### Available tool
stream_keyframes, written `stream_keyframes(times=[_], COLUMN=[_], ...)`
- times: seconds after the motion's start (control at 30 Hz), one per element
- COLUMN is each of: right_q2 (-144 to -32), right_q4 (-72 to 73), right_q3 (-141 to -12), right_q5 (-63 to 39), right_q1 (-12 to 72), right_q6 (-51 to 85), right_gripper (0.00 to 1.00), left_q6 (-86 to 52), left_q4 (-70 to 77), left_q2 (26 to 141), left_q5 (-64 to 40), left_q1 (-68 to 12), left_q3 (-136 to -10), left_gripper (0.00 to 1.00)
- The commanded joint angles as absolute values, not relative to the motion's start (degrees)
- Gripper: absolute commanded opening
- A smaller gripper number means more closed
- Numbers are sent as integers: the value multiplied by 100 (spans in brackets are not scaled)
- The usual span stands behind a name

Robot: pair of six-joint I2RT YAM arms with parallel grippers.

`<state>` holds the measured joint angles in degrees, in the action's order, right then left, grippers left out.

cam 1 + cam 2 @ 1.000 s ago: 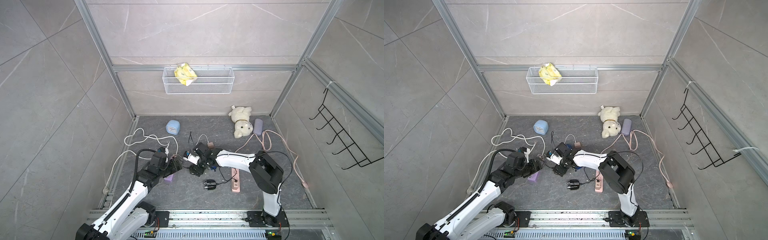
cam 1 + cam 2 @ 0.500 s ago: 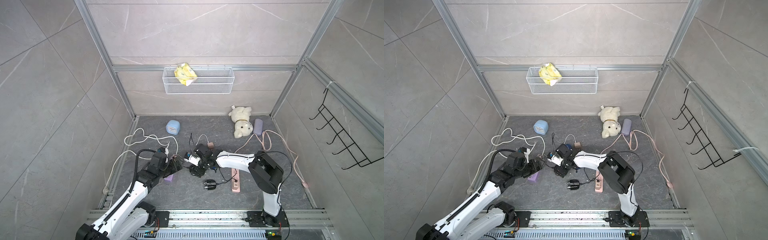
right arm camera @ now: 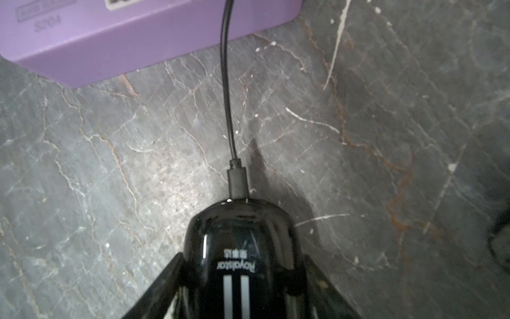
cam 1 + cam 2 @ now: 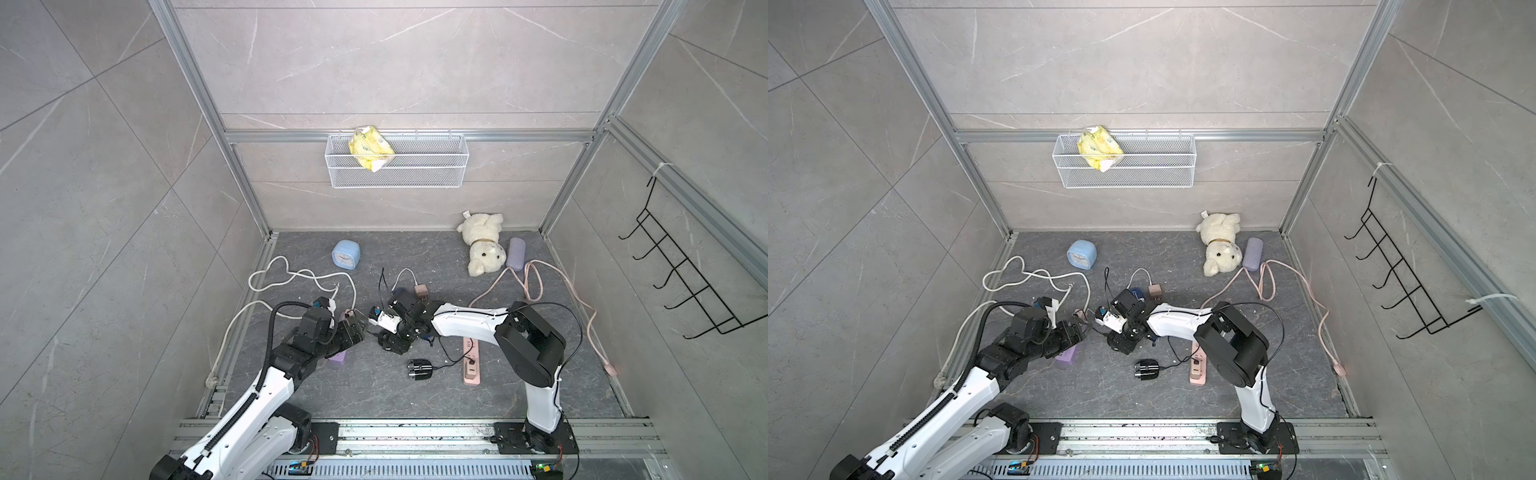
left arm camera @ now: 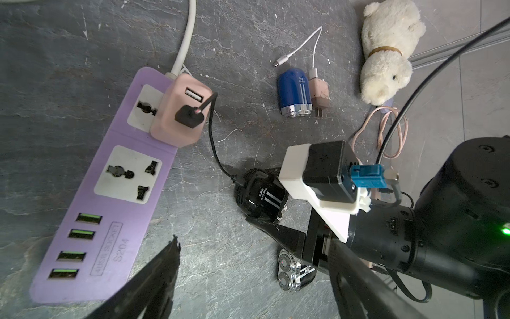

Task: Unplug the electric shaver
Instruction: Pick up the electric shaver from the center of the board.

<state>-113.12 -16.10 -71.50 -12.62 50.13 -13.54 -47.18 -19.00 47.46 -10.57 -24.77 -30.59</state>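
Observation:
The black electric shaver [image 3: 240,248] lies on the dark stone floor between both fingers of my right gripper [image 3: 242,258], which is shut on its sides. Its thin black cable [image 3: 226,96] is plugged into the shaver's end. The cable [image 5: 214,149] runs to a black USB plug [image 5: 190,116] seated in a pink adapter [image 5: 179,116] on the purple power strip [image 5: 110,221]. My left gripper [image 5: 254,243] hangs open over the floor beside the strip, holding nothing. In both top views the grippers face each other, left [image 4: 353,328] and right [image 4: 390,343], near the strip [image 4: 1068,357].
A second black shaver [image 4: 422,369] lies cabled to a pink power strip [image 4: 472,361]. A blue shaver [image 5: 294,94] and a pink charger [image 5: 320,92] lie behind. White cord [image 4: 291,276], blue clock [image 4: 345,255], plush bear [image 4: 482,245] and wire basket [image 4: 395,160] are further back.
The right gripper's jaws have narrowed onto the black shaver. Both arms have stayed almost where they were.

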Motion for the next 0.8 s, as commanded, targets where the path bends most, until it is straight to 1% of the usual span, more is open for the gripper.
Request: stream_keyframes(times=[0.0, 0.23, 0.4, 0.57, 0.63, 0.77], right_q2=[-11001, -10254, -9918, -9870, -9882, -9822], right_q4=[-1466, -1020, -964, -833, -809, -746], right_q3=[-6866, -6450, -6354, -6324, -6311, -6258], right_q5=[-1446, -1590, -1467, -1448, -1415, -1326], right_q1=[5075, 5167, 5277, 5351, 5408, 5499], right_q6=[-1158, -830, -710, -574, -546, -506], right_gripper=[52, 45, 45, 45, 45, 45], left_q6=[-4833, -5023, -5212, -5378, -5472, -5649], left_q4=[-1885, -1629, -1105, -765, -529, -132], left_q2=[4580, 4755, 5096, 5431, 5516, 5679], left_q5=[-1028, -1106, -1224, -1046, -1064, -1096], left_q1=[-2495, -2531, -2671, -2938, -2977, -3005], left_q3=[-3028, -2952, -2885, -2882, -2820, -2706], left_gripper=[86, 86, 86, 86, 85, 78])
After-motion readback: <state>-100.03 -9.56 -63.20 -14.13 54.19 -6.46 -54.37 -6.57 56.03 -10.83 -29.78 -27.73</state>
